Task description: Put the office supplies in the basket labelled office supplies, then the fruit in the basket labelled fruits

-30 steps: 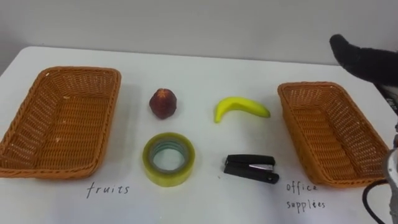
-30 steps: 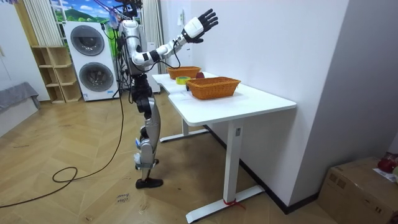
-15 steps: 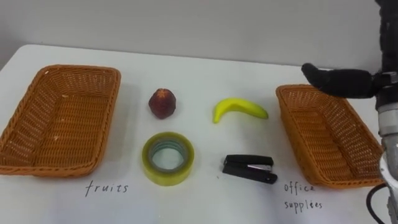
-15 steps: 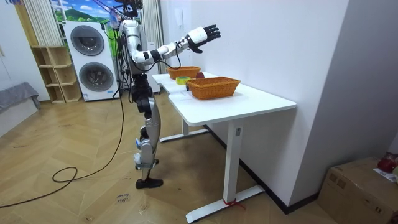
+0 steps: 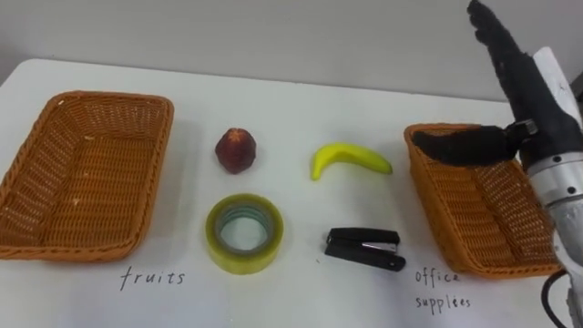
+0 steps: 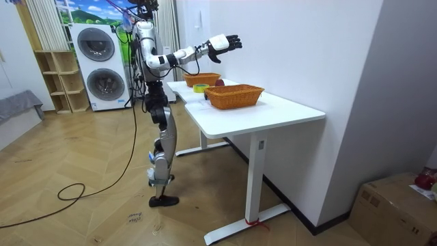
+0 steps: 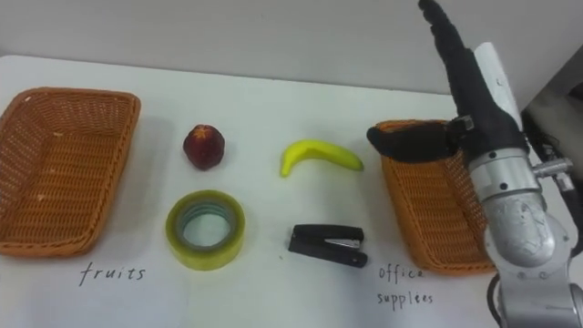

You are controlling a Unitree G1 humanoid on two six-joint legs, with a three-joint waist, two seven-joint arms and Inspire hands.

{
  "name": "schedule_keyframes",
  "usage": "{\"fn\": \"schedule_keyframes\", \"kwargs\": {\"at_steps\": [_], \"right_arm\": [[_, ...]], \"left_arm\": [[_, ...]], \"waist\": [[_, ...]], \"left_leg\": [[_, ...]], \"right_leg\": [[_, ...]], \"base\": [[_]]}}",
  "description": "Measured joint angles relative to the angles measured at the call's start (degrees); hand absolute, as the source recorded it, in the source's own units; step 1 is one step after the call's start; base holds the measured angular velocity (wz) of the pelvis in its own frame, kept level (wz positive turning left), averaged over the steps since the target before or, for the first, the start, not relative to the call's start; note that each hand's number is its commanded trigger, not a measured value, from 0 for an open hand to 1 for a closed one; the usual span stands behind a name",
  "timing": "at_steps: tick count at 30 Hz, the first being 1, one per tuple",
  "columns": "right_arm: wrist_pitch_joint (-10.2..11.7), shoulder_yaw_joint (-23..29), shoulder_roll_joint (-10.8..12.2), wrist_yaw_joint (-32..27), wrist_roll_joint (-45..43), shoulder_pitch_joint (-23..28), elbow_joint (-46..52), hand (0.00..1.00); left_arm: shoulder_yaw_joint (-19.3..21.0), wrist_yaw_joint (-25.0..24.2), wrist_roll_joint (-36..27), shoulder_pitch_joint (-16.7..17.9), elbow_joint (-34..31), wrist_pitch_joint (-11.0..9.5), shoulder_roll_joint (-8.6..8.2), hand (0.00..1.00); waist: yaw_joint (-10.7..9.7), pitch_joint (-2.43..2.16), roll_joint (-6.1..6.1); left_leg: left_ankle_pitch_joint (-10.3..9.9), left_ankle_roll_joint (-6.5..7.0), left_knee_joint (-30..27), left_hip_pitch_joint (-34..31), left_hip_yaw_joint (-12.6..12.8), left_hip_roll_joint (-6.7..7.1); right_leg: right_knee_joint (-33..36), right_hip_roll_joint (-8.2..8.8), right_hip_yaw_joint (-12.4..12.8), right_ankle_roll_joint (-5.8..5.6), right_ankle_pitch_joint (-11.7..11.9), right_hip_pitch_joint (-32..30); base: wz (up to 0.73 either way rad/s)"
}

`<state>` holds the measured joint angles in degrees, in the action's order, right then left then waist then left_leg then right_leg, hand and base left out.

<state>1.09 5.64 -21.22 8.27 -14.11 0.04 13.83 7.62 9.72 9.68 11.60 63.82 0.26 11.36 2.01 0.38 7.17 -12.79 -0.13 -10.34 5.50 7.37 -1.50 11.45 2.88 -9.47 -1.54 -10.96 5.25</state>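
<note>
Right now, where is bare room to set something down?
Left wicker basket: empty. Right wicker basket: empty, under the open right hand. Bare white table behind the red fruit and yellow banana. Crowded in the middle, around the yellow tape roll and black stapler.

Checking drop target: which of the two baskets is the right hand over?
The basket on the robot's right, next to the banana and stapler; the open right hand hangs above its far end. The left basket has no hand near it.

The table (image 5: 301,109) bears handwritten "fruits" (image 5: 153,277) and "office supplees" (image 5: 444,287).
</note>
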Motion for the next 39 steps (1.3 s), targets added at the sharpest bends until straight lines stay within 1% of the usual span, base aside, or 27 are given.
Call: {"fn": "schedule_keyframes", "kwargs": {"at_steps": [2,6,8,11,14,17,21,23,24,26,28,30,31,36,39], "right_arm": [[-0.3,-1.5,0.0,2.3,-0.8,0.0,0.0,0.00],[-1.5,-3.4,0.0,5.8,-2.0,0.0,0.0,0.00],[-1.9,-4.6,0.0,6.9,-2.8,0.0,0.0,0.00],[-2.0,-6.1,0.0,8.3,-4.3,0.0,-0.2,0.00],[-2.0,-7.3,0.2,10.3,-6.4,0.0,-0.2,0.00],[-2.1,-7.3,0.2,11.7,-7.4,0.0,-0.2,0.00],[-2.5,-7.3,0.3,12.7,-7.9,0.0,-0.2,0.00],[-2.5,-7.4,0.3,13.5,-8.5,0.0,-0.2,0.00],[-2.6,-7.5,0.3,13.8,-8.7,0.0,-0.2,0.00],[-3.4,-9.1,0.4,14.8,-8.7,0.1,-0.4,0.00],[-3.7,-9.7,0.4,16.1,-8.7,0.6,-1.3,0.00],[-4.7,-10.4,0.5,17.1,-8.8,1.0,-1.9,0.00],[-4.9,-10.8,0.5,17.9,-8.9,1.1,-1.9,0.00],[-5.0,-11.2,0.5,20.2,-9.2,1.3,-2.7,0.00],[-5.0,-11.2,0.5,21.9,-9.1,1.4,-5.3,0.00]], "left_arm": [[-0.8,-0.5,0.0,-0.1,0.2,0.0,0.06,0.00],[-1.2,-0.5,0.0,0.1,0.3,0.0,0.14,0.00],[-1.2,-0.5,0.0,0.0,0.3,0.0,0.17,0.00],[-2.3,-0.4,0.0,0.0,0.3,0.0,0.30,0.00],[-2.4,-0.4,0.1,0.4,0.4,0.0,0.31,0.00],[-2.4,-0.4,0.0,0.4,0.4,0.1,0.35,0.00],[-2.4,-0.4,0.0,0.2,0.3,0.2,0.37,0.00],[-3.4,-0.4,0.2,-0.1,0.3,0.2,0.52,0.00],[-3.4,-0.4,0.5,-0.1,0.3,0.2,0.52,0.00],[-3.4,-0.4,1.3,-0.3,0.0,0.2,0.60,0.00],[-3.4,-0.5,1.3,-0.8,-0.3,0.2,0.60,0.00],[-3.4,-0.5,1.3,-0.9,-1.0,0.2,0.67,0.00],[-3.4,-0.5,1.3,-0.9,-1.1,0.2,0.67,0.00],[-3.4,-0.5,1.2,-0.8,-1.7,0.6,0.66,0.00],[-3.4,-0.5,1.2,-0.9,-1.7,0.6,0.66,0.00]], "waist": [[0.4,0.13,-0.25],[0.6,0.02,-0.55],[1.4,0.01,-0.79],[1.6,0.06,-1.04],[1.6,0.04,-1.39],[1.6,0.10,-1.53],[1.5,0.09,-1.52],[1.7,0.07,-1.47],[1.8,-0.01,-1.35],[2.2,-0.08,-1.18],[2.9,-0.11,-0.97],[3.2,-0.22,-0.72],[3.3,-0.16,-0.65],[3.4,-0.07,-0.55],[3.5,-0.05,-0.52]], "left_leg": [[0.0,0.00,0.0,0.1,0.0,-0.02],[0.0,0.00,0.0,0.1,0.0,-0.03],[0.0,0.00,0.0,0.1,0.0,-0.03],[0.0,0.00,0.0,0.0,-0.1,-0.02],[0.0,0.00,-0.1,0.1,-0.4,0.03],[0.0,0.00,-0.1,0.1,-0.5,0.06],[0.0,0.00,-0.1,0.0,-1.1,0.12],[0.0,0.00,-0.1,-0.2,-1.2,0.12],[0.0,0.00,-0.1,-0.2,-1.2,0.12],[0.0,-0.01,-0.2,-0.2,-1.2,0.09],[0.0,-0.01,-0.3,-0.4,-1.2,0.12],[0.0,-0.01,-0.4,-0.8,-1.3,0.13],[0.0,-0.01,-0.5,-0.9,-1.3,0.13],[0.0,-0.01,-0.5,-0.9,-1.4,0.13],[0.0,0.00,-0.4,-0.9,-1.4,0.14]], "right_leg": [[0.1,-0.02,0.0,0.01,0.0,0.0],[0.1,-0.02,0.0,0.03,0.0,0.1],[0.1,-0.02,0.1,0.03,0.0,0.0],[0.1,-0.01,0.0,0.03,0.0,0.0],[0.0,-0.01,0.0,0.03,0.0,0.3],[-0.4,-0.01,0.0,0.03,0.0,0.5],[-0.8,-0.01,-0.1,0.05,0.0,0.8],[-0.8,-0.01,-0.4,0.05,0.0,0.7],[-0.8,-0.01,-0.3,0.05,0.0,0.7],[-0.8,-0.03,-0.3,0.05,0.0,0.7],[-0.8,0.00,-0.3,0.05,0.0,0.5],[-0.8,0.02,-0.3,0.05,0.0,0.3],[-0.8,0.01,-0.3,0.06,0.1,0.2],[-0.8,-0.01,-0.2,0.08,0.1,0.2],[-0.9,-0.02,0.0,0.06,0.1,0.2]], "base": [[0.00],[0.00],[0.00],[0.00],[0.03],[0.02],[0.05],[0.02],[0.00],[0.00],[0.00],[0.00],[0.00],[0.00],[0.00]]}}
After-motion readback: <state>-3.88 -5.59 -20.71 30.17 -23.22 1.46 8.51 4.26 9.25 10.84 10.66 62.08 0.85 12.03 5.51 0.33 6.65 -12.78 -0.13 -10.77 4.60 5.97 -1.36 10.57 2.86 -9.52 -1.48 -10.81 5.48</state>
